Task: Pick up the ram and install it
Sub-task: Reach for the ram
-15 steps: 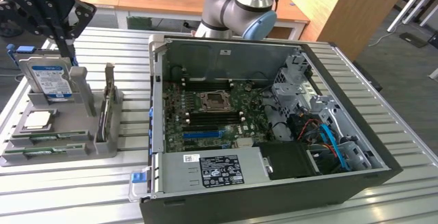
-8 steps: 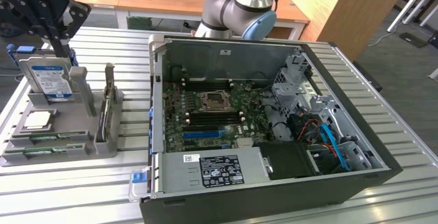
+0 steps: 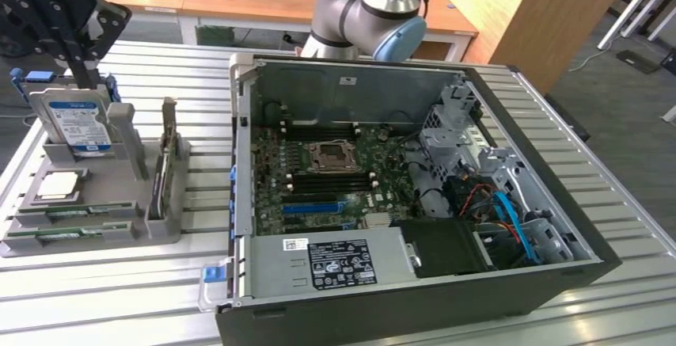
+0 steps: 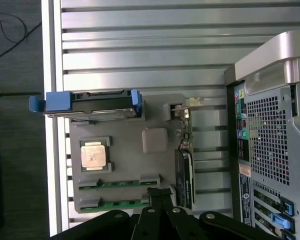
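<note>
While ram (image 4: 121, 183) stands on edge in grey tray (image 4: 117, 135), tool (image 4: 160, 193) hangs above, pinched together, holding nothing.

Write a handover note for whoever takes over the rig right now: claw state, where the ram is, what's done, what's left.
Claw: shut, holding nothing, over the gray holder.
Ram: one ram stick and a second ram stick stand on edge in the holder's slots, near the processor.
Done: nothing yet; neither stick is lifted.
Left: the whole job, pick-up and install on the motherboard in the open computer case.
</note>
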Controlling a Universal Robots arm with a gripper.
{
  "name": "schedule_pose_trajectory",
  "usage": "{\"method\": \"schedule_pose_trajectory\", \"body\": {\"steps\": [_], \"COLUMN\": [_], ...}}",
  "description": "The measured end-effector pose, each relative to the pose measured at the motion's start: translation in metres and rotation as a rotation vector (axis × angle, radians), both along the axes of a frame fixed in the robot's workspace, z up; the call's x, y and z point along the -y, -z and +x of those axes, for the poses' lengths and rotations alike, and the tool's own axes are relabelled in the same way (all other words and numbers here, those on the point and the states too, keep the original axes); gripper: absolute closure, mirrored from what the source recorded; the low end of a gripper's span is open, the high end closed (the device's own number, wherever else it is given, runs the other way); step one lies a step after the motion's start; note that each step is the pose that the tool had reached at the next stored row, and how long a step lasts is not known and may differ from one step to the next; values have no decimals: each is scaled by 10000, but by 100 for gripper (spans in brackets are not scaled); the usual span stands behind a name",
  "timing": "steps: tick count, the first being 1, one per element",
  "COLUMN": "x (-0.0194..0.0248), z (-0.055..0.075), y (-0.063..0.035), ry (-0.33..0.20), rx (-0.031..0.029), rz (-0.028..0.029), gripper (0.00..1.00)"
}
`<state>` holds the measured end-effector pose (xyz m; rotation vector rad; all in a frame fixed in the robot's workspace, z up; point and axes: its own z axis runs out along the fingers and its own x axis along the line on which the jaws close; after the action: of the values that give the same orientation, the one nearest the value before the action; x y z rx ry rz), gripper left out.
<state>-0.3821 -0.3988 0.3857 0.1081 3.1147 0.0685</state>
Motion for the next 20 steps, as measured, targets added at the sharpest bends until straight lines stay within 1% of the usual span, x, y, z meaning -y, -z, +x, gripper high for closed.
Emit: {"method": "schedule_pose_trajectory", "body": {"steps": [7, 20], "x": [0, 0], "z": [-80, -295], "y": [5, 12], "ry": [-3, -7], "rx": [-3, -2], "rz": [0, 0], "gripper": [89, 89]}}
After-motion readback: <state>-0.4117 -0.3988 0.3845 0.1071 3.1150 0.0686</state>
